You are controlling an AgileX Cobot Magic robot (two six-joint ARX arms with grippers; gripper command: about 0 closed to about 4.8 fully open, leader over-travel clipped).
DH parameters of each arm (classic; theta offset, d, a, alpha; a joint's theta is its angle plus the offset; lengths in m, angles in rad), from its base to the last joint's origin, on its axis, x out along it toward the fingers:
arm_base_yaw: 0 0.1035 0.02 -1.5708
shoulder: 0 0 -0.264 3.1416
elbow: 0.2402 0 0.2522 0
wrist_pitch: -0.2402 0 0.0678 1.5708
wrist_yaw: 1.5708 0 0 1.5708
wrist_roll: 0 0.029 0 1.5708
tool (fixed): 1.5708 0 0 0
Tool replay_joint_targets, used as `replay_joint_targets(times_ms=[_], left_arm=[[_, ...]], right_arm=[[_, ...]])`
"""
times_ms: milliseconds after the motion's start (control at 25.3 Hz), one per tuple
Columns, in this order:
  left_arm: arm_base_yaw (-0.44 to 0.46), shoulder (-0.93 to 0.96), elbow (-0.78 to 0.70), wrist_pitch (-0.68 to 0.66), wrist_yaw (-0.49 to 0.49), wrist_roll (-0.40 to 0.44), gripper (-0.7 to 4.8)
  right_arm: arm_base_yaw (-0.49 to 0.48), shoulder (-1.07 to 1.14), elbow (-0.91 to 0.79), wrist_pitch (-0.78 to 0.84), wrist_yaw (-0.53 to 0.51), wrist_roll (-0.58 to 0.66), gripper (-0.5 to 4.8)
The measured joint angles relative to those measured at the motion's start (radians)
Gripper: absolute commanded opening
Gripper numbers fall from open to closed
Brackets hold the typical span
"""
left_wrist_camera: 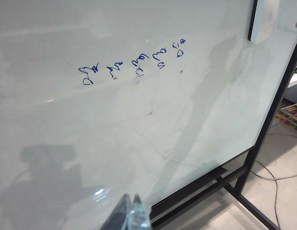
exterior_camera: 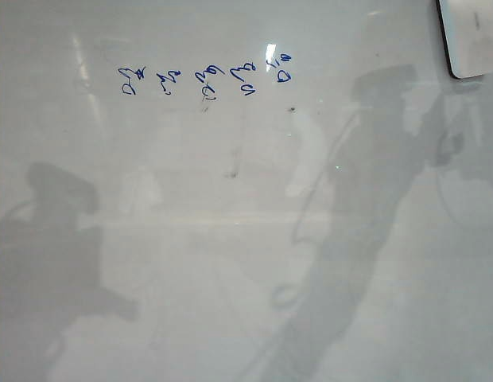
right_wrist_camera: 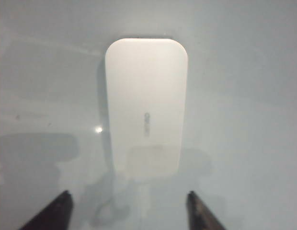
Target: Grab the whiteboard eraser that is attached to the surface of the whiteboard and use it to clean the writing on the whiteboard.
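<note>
The whiteboard point(exterior_camera: 230, 263) is filling the exterior view as a glossy grey-white sheet, carrying reflections, two dark arm shadows and a few tiny dark scuffs near the middle. The writing point(exterior_camera: 207, 76) is sitting as a row of small blue squiggles in the upper middle of that view, unwiped.

The eraser point(exterior_camera: 469, 36) is clinging to the board at the top right corner of the exterior view, well apart from the writing, a white rounded block with a thin black edge. In the right wrist view the eraser point(right_wrist_camera: 146, 105) is lying straight ahead of the right end effector point(right_wrist_camera: 129, 211), whose two dark fingertips point(right_wrist_camera: 57, 211) are standing wide apart, one to each side of the eraser's near end and not touching it. Nothing is lying between the fingers and the eraser.

The left end effector point(left_wrist_camera: 129, 213) is showing only as two tips close to the board's lower part, far from the writing point(left_wrist_camera: 134, 67) and the eraser point(left_wrist_camera: 264, 19); the tips are appearing nearly together, with nothing between them.

In the left wrist view the whiteboard point(left_wrist_camera: 115, 143) is standing in a black frame point(left_wrist_camera: 278, 96) on a pale floor point(left_wrist_camera: 263, 191), where a thin cable point(left_wrist_camera: 275, 177) is trailing and a colourful mat point(left_wrist_camera: 293, 115) is lying beyond.
</note>
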Motion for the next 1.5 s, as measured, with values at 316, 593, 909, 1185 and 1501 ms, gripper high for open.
replay_joint_targets(times_ms=[316,593,909,1185,1501], left_arm=[[0.000,0.000,0.000,0.000,0.001,0.000,-0.02],[0.000,0.000,0.000,0.000,0.000,0.000,-0.02],[0.000,0.000,0.000,0.000,0.001,0.000,-0.02],[0.000,0.000,0.000,0.000,0.001,0.000,-0.02],[0.000,0.000,0.000,0.000,0.001,0.000,-0.02]], right_arm=[[-0.001,0.213,0.001,0.301,0.000,-0.009,3.78],[-0.001,0.277,0.001,0.394,0.005,-0.084,3.78],[-0.002,0.328,0.003,0.451,0.048,-0.134,3.79],[-0.002,0.401,0.014,0.515,0.048,-0.135,4.41],[-0.002,0.444,0.055,0.539,0.048,-0.135,4.41]])
